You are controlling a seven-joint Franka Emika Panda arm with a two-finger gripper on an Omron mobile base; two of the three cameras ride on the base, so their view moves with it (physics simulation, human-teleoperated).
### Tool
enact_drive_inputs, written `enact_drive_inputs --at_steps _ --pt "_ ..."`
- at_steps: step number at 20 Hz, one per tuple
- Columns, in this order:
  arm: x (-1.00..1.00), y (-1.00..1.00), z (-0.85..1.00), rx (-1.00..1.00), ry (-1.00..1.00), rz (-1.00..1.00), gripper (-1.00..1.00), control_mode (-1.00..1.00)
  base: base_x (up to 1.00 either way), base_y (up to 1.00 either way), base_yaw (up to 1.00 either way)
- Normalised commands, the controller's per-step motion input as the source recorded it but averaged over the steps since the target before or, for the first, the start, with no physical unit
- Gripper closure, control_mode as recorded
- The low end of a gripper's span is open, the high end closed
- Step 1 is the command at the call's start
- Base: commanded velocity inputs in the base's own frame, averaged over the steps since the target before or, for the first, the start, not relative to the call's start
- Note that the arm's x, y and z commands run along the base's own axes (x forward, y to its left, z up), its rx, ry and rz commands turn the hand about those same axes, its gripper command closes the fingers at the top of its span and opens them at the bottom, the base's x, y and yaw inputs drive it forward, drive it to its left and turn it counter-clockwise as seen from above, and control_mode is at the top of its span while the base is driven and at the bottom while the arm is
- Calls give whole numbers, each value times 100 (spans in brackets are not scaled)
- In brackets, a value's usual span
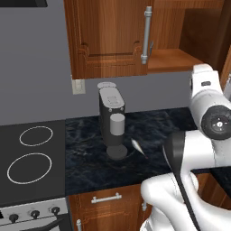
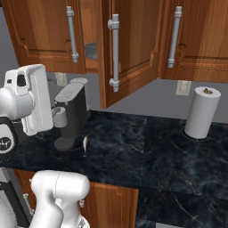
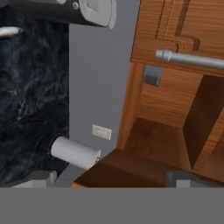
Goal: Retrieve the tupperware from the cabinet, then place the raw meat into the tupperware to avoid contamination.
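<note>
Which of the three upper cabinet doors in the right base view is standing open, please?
The middle door: it swings outward over the counter, while its neighbours sit flush.

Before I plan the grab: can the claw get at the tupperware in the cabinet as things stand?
Probably yes. The cabinet door stands swung open, and the tupperware sits on the shelf at the gap's left edge, partly behind the closed left door. The claw is open and faces the opened cabinet, though the door edge hangs close beside that gap.
</note>
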Motion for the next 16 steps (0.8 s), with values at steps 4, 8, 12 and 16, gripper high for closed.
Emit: enact_drive_inputs --at_steps 4,8,12,16 --pt "42 -29 -1 -1 -7 -14 -100 -100 0 0 0" --pt "30 -36 0 0 -7 -14 -100 -100 0 0 0" --pt "18 -41 2 0 -5 -12 -100 -100 0 0 0" --pt "15 -41 7 0 -2 -11 -100 -100 0 0 0"
